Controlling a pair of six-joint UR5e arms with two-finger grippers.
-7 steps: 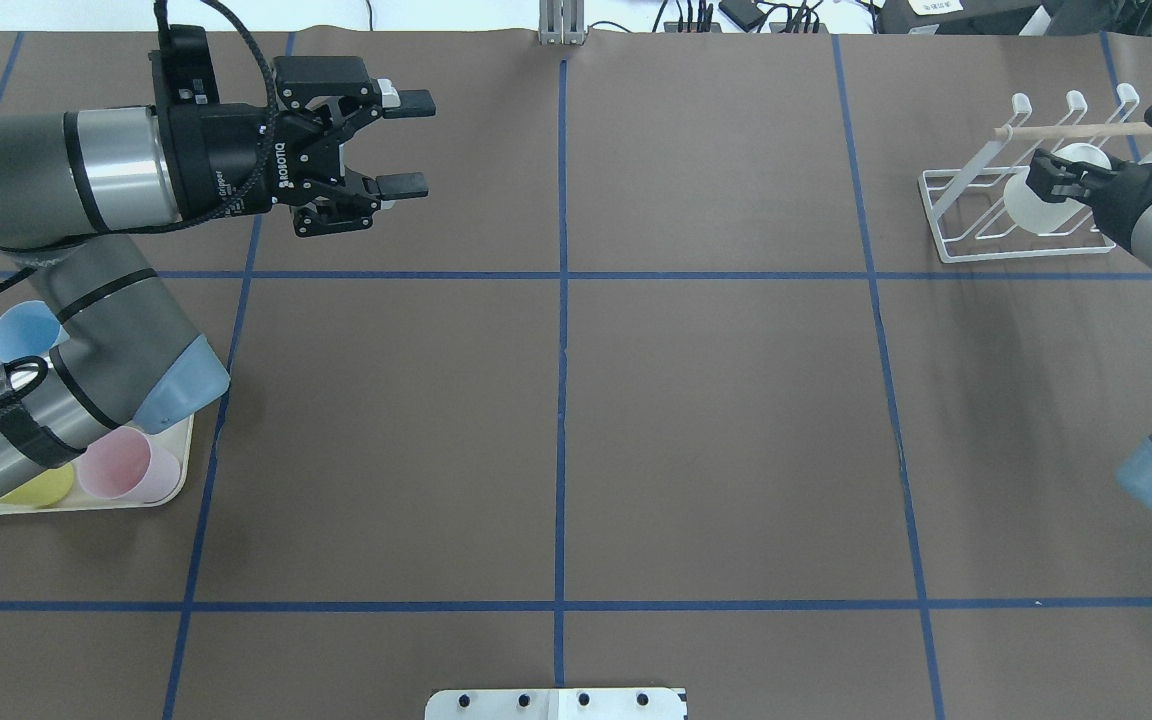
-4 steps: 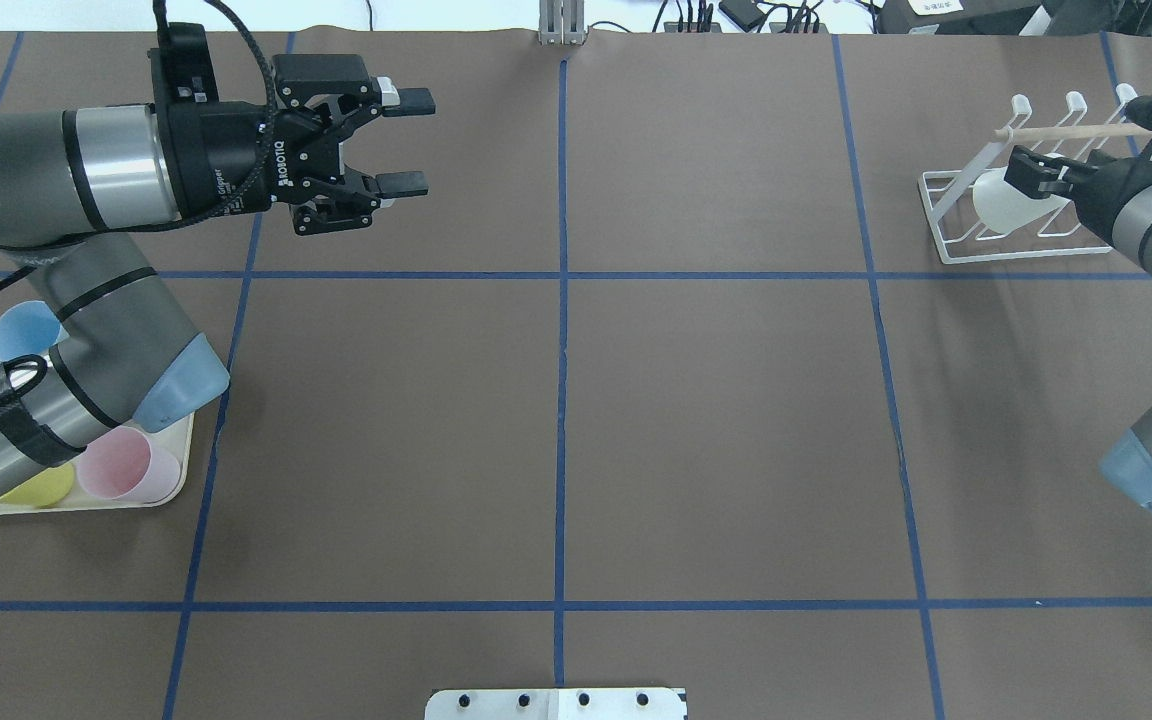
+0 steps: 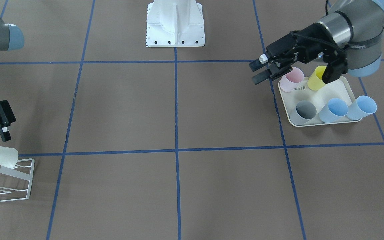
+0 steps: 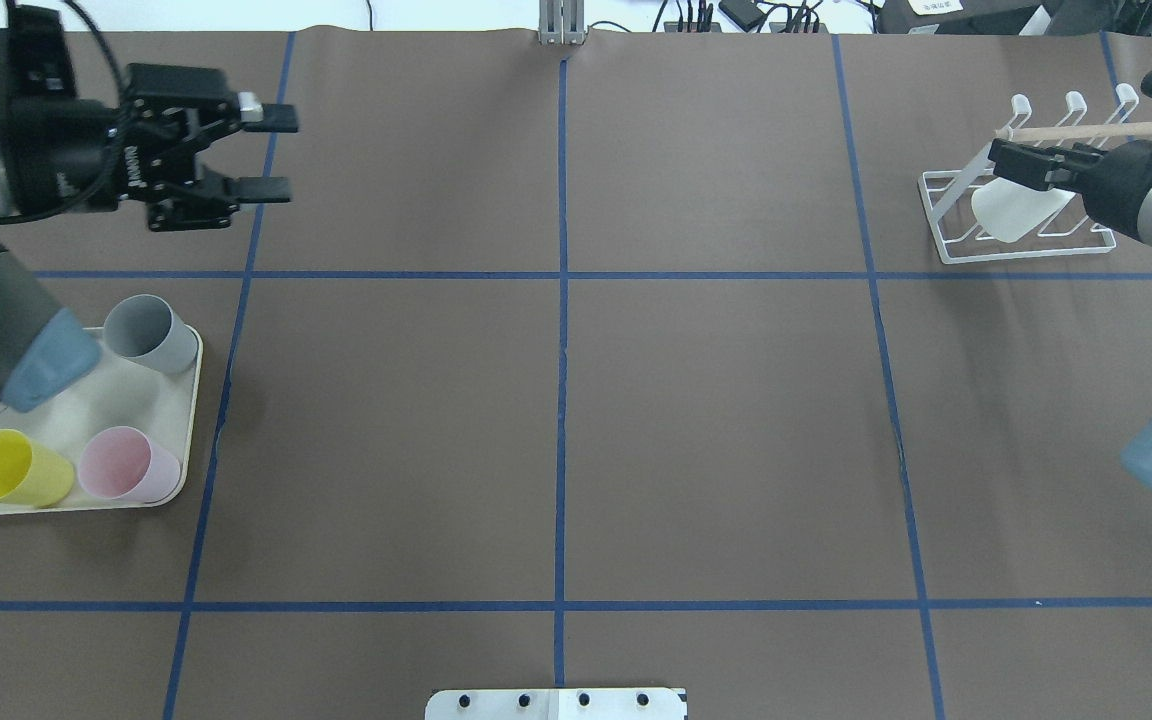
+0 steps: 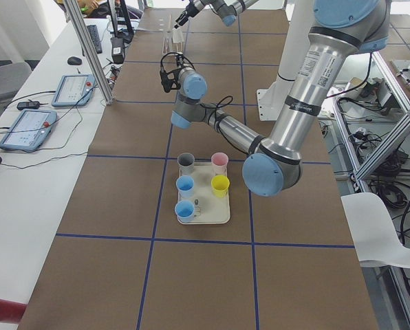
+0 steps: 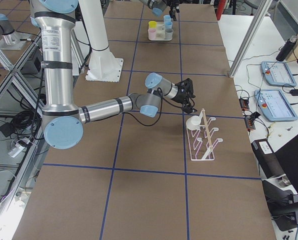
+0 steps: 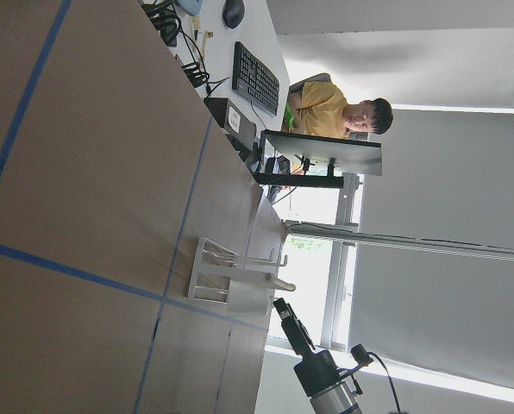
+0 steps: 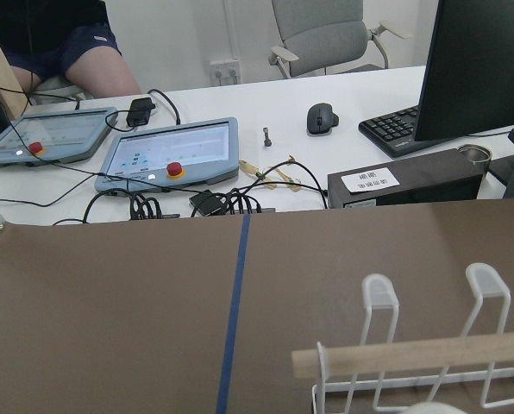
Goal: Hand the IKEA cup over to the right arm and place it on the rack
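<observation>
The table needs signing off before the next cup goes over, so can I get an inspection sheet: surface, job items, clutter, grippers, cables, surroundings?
Surface: brown-papered table with a blue tape grid; no spills seen.
Job's things: white cup rests tilted on the rack.
Clutter: tray holding a pink cup, yellow cup, grey cup, blue cup and second blue cup.
Grippers: left gripper open, empty, raised near the tray. Right gripper looks open, close above the white cup, not gripping it.
Cables: black cable looped at the left wrist; bench cables off the table.
Surroundings: control tablets, keyboard, seated person.
</observation>
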